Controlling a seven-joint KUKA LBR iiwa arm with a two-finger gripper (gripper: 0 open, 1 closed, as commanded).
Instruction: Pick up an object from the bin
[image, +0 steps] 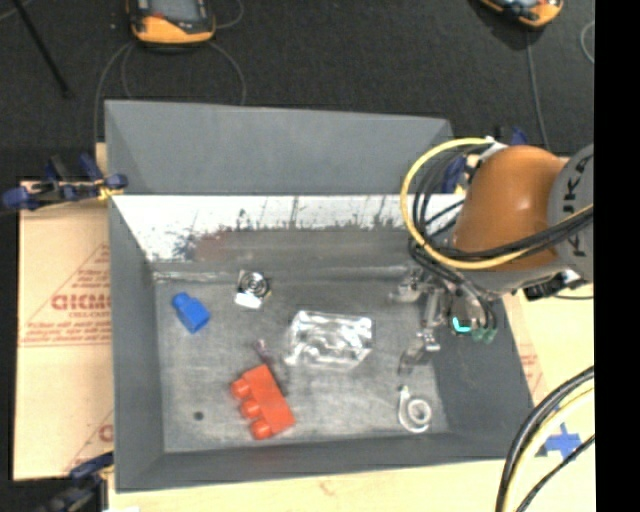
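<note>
Starting at the grey bin's (135, 330) left: blue block (190, 312), small silver metal piece (253, 289) behind, red toy brick (263, 402) toward front, crumpled clear plastic packet (330, 340) mid-floor. Farther right, tool (418, 350), grip impossible to tell, just above white ring (415, 412) at front right.

The grey bin (300, 160) under me carries five loose things, all apart: a blue block (190, 312) at the left, a shiny metal piece (253, 289) beside it, a clear plastic packet (330, 340) mid-floor, a red brick (263, 401) nearer the front, and a white ring (415, 412) front right.
</note>
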